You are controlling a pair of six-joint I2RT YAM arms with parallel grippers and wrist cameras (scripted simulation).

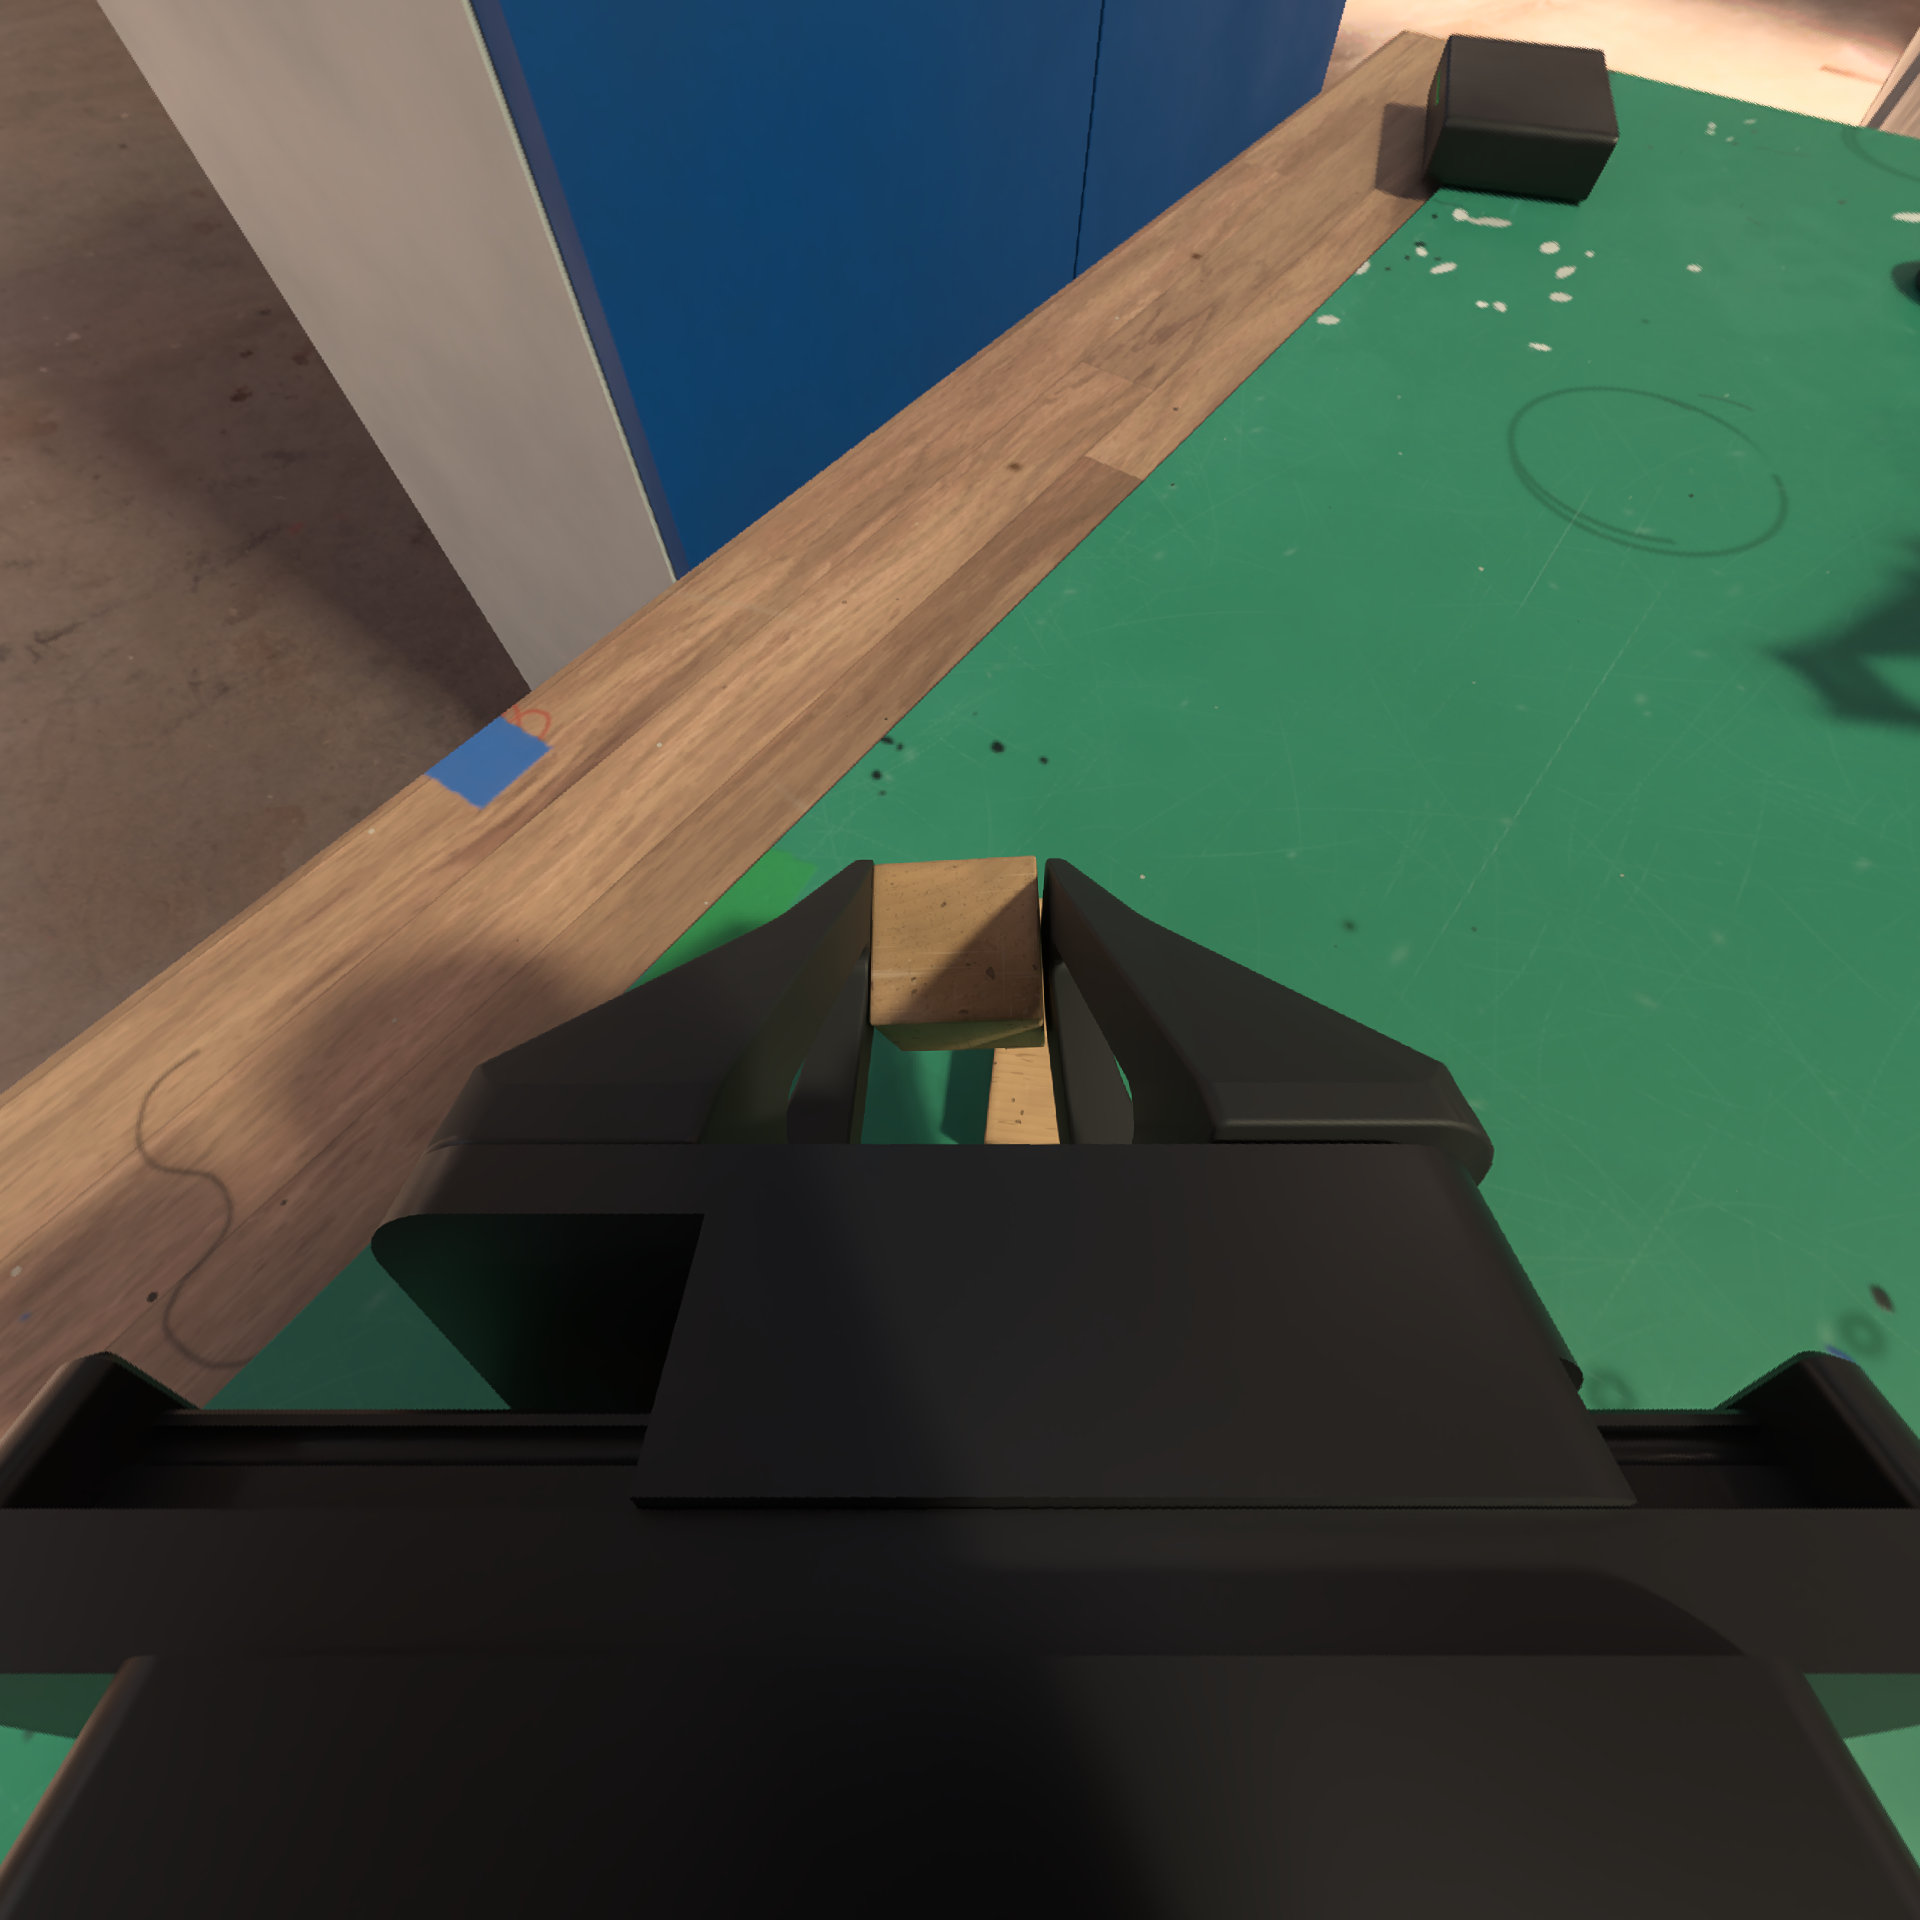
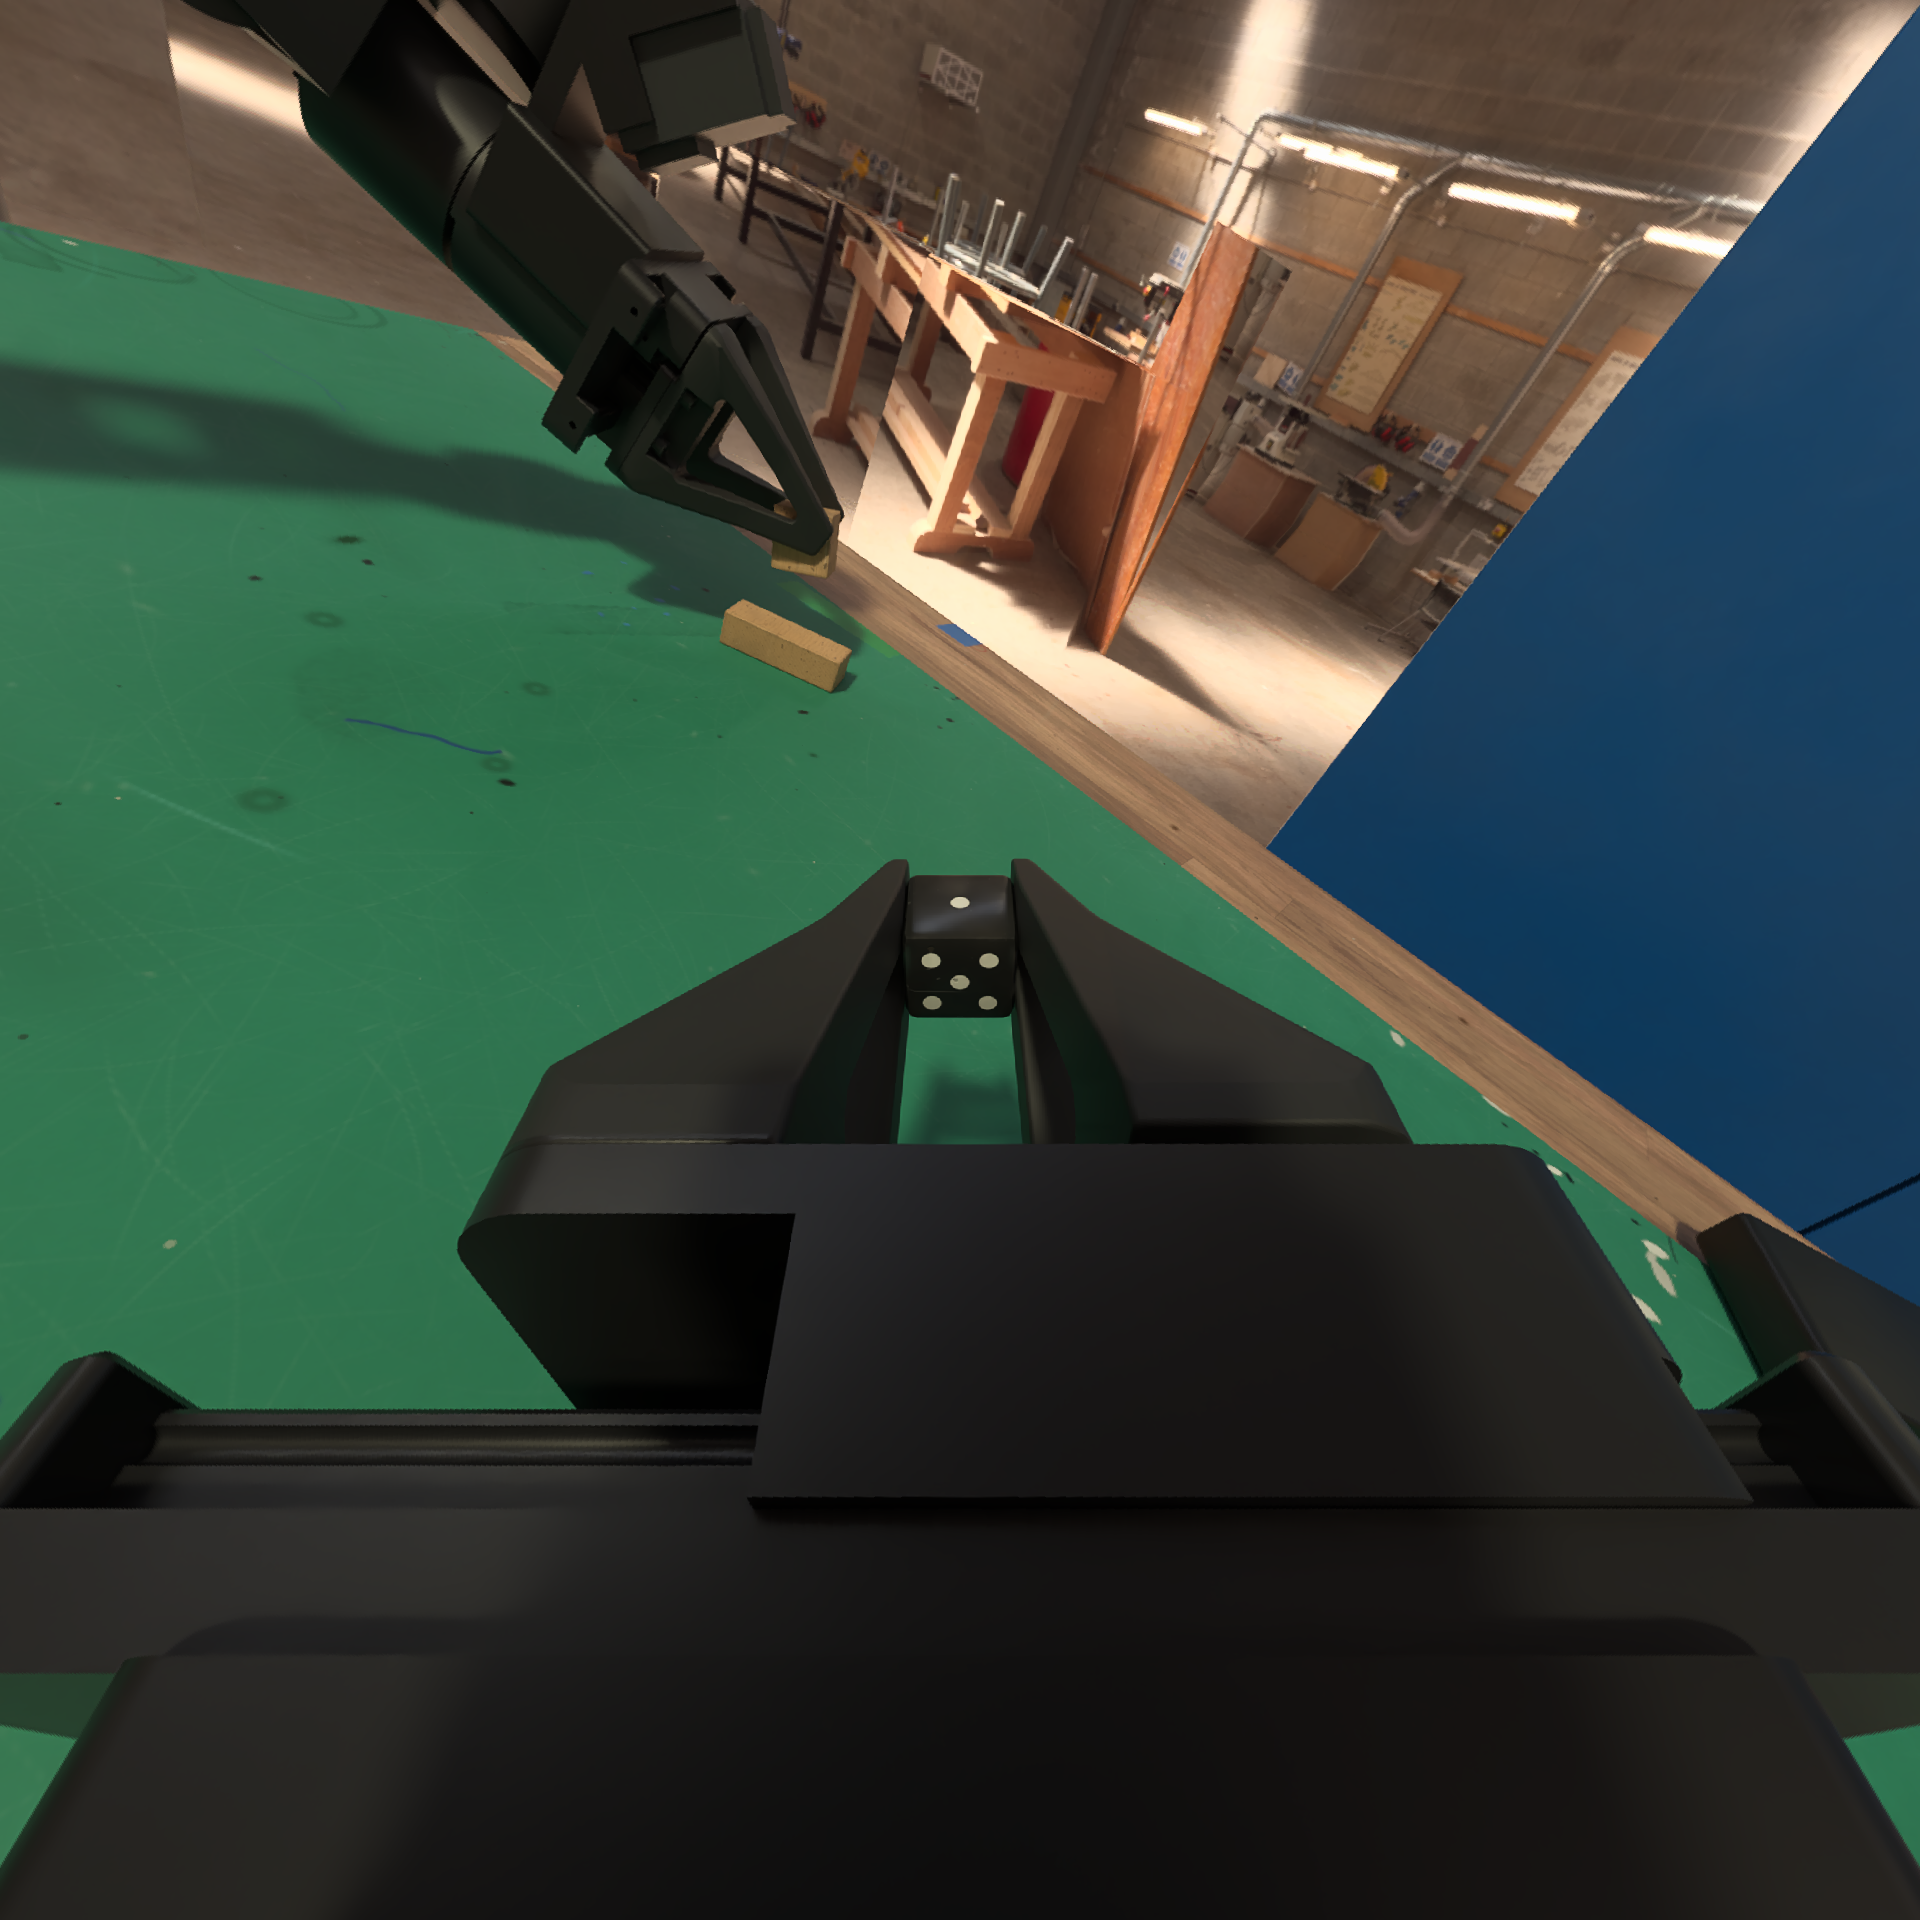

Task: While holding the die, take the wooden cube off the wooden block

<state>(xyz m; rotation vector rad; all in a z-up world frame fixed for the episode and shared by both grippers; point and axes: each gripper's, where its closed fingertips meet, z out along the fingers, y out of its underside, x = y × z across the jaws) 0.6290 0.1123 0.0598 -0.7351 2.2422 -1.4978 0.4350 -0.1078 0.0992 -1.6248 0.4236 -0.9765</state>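
Both grippers are clamped on something. Seen from its own wrist camera, the left gripper has its two black fingers pressed against the sides of the wooden cube, which sits between the fingertips. The right gripper is closed the same way on the die, a small black cube with white pips, one pip on its upper face and five on the face toward the camera.

Beneath both grippers spreads the green mat, scuffed and dotted with dark specks and white paint flecks. Ahead and to the left of the left gripper, a wooden table edge runs diagonally beside the mat. Beyond that edge stands a blue panel with a pale grey side. Far ahead and to the right of the left gripper, a black box sits at the corner of the mat.

From the right wrist camera, the left gripper shows far ahead and to the left, angled downward, with the wooden cube at its tips, lifted clear of the mat. Just below and slightly nearer lies the wooden block, a long pale bar flat on the mat, apart from the cube. In the left wrist view, part of that block shows beneath the cube, between the fingers.

A small patch of blue tape lies on the wooden edge, ahead and left of the left gripper.
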